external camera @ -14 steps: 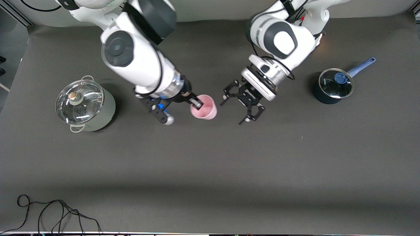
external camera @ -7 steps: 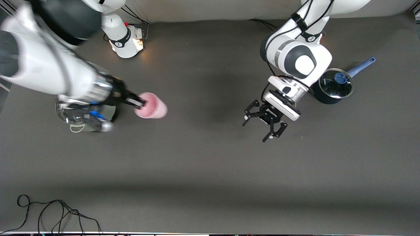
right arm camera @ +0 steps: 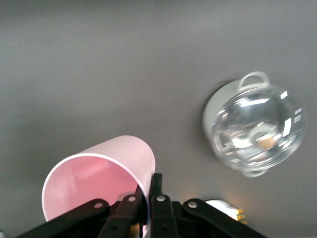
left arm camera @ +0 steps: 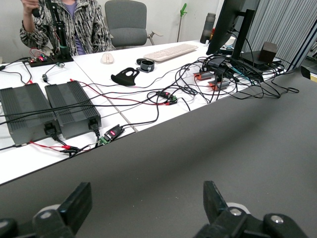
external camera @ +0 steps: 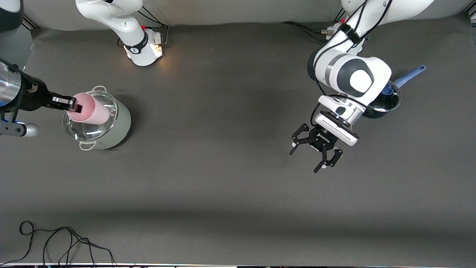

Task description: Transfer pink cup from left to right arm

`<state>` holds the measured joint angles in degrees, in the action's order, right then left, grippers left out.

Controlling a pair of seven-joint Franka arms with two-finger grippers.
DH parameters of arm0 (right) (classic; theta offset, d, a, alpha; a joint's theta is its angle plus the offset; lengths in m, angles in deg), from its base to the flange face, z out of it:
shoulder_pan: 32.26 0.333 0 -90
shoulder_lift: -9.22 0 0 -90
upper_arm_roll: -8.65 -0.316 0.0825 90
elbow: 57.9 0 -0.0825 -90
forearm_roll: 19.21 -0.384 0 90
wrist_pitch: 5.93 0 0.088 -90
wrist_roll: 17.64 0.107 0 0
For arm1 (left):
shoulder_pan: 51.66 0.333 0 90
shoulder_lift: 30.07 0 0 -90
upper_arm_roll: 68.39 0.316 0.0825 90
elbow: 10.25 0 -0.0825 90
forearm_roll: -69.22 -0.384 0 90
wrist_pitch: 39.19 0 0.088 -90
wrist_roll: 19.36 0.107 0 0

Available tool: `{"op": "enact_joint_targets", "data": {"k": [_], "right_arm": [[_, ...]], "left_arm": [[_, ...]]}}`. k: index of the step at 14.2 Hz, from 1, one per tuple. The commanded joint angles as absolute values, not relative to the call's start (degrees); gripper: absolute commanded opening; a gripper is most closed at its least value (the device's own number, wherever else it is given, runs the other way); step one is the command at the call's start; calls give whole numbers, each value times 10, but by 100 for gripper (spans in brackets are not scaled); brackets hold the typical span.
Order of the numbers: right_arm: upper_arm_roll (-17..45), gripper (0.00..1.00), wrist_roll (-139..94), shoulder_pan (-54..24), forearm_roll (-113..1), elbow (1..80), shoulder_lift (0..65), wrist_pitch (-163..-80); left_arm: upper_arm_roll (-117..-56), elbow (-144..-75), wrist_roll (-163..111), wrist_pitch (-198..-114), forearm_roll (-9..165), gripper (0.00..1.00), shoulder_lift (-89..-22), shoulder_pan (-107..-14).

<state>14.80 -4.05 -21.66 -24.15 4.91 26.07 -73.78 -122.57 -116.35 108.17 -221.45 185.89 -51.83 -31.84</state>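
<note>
The pink cup [external camera: 89, 108] lies on its side in the air over the lidded steel pot [external camera: 97, 121], held by its rim. My right gripper [external camera: 71, 104], on the arm with the metallic cuff, is shut on the cup's rim. In the right wrist view its fingers [right arm camera: 157, 196] pinch the cup wall [right arm camera: 106, 168], one inside and one outside. My left gripper [external camera: 317, 152] is open and empty, high over bare table near the blue saucepan. In the left wrist view its fingertips [left arm camera: 214, 196] stand wide apart with only the mat between them.
The steel pot with a glass lid [right arm camera: 255, 130] stands toward the right arm's end of the table. A dark blue saucepan [external camera: 386, 98] with a blue handle stands toward the left arm's end, partly hidden by the left arm. A black cable [external camera: 59, 242] lies at the table's near edge.
My right arm has swung toward its end of the table with the cup, from mid-table to over the steel pot. My left gripper has drawn away toward the saucepan and the front camera, still open.
</note>
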Motion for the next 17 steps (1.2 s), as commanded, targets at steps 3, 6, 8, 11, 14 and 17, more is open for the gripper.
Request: {"op": "enact_joint_targets", "data": {"k": [3, 6, 8, 11, 14, 17], "right_arm": [[180, 0, -108, -205, -223, 219, 209, -875], [180, 0, -107, -205, -223, 379, 165, -1019], [180, 0, -106, -203, -224, 455, 158, -1102], [180, 0, -106, -201, -224, 533, 168, -1209], [179, 0, -105, -201, -224, 583, 195, -1289], [179, 0, -105, -201, -225, 614, 240, -1366]], "left_arm": [[-1227, -1165, 1087, -2197, 1746, 100, -518, -305], [-1224, -1169, 1070, -2169, 1664, 100, -518, -296], [-1224, -1175, 974, -2143, 1595, 100, -517, -289], [-1194, -1185, 778, -2080, 1477, 100, -506, -290], [-1137, -1187, 554, -1963, 1325, 100, -476, -292], [-1091, -1165, 298, -1832, 1162, 100, -453, -289]]}}
